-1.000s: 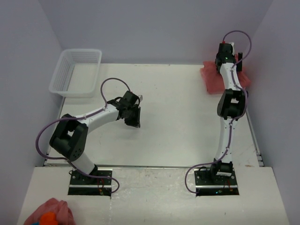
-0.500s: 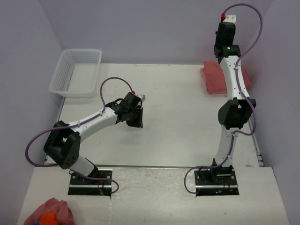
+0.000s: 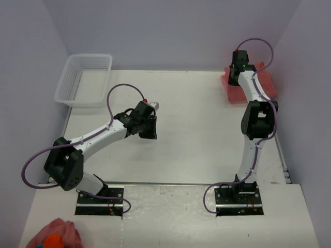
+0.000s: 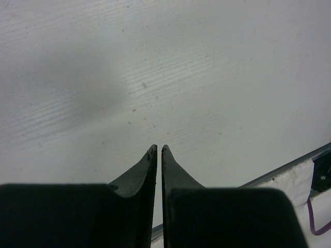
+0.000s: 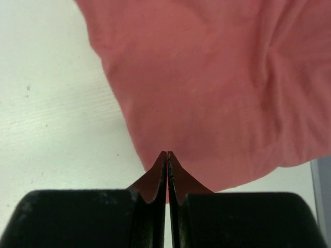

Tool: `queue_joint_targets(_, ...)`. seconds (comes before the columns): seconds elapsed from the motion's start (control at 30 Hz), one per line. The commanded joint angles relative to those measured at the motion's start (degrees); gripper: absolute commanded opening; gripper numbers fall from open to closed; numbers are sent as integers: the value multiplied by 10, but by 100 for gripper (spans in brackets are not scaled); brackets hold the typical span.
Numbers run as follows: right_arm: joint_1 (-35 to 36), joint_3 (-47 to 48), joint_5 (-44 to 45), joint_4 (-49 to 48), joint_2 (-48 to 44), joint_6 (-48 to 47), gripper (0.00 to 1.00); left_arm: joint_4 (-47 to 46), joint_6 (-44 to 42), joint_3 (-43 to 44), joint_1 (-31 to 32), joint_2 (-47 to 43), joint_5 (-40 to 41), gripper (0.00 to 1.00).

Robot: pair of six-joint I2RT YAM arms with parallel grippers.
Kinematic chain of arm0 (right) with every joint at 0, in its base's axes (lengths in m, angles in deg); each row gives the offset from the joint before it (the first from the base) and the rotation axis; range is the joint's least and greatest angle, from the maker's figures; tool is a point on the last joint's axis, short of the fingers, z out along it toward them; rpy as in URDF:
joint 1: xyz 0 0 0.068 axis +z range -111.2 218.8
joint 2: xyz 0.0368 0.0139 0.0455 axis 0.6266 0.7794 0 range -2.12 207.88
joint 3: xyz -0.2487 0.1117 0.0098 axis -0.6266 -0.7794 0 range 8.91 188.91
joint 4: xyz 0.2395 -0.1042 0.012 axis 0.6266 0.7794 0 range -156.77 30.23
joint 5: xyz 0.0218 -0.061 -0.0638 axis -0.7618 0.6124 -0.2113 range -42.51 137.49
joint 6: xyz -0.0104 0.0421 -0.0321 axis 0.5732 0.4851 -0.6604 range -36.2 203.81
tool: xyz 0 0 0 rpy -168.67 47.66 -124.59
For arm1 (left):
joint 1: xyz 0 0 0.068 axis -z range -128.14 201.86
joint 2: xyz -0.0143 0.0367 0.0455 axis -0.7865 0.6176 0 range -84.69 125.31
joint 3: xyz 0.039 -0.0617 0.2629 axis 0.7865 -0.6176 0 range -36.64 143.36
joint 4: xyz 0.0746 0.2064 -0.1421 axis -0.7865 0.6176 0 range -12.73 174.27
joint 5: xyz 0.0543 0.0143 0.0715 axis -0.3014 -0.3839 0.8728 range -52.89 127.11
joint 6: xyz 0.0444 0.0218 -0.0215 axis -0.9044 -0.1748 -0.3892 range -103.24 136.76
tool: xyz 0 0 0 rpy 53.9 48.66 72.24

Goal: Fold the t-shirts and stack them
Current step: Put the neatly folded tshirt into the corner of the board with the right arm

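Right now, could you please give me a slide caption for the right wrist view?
Right pincer shut, tips over the edge of a pink t-shirt on the table.

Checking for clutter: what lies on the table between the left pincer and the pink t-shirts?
Nothing does. In the top external view, only bare white table stretches between the left pincer and the t-shirts.
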Motion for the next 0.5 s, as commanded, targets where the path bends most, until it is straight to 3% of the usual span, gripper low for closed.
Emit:
queue_joint_targets(0.0,-17,41,44,-20,-28,5,0,-16,13,9,6,-21,9,7)
queue_joint_targets(0.03,-17,47,107,-20,-9,0,0,-10,13,9,6,-21,9,8)
queue_joint_targets(0.17,-27,85,196,-27,40,-15,0,-7,11,10,10,-20,10,8)
queue_joint_targets(0.47,-60,100,265,-53,100,-20,0,-1,6,19,10,16,2,8)
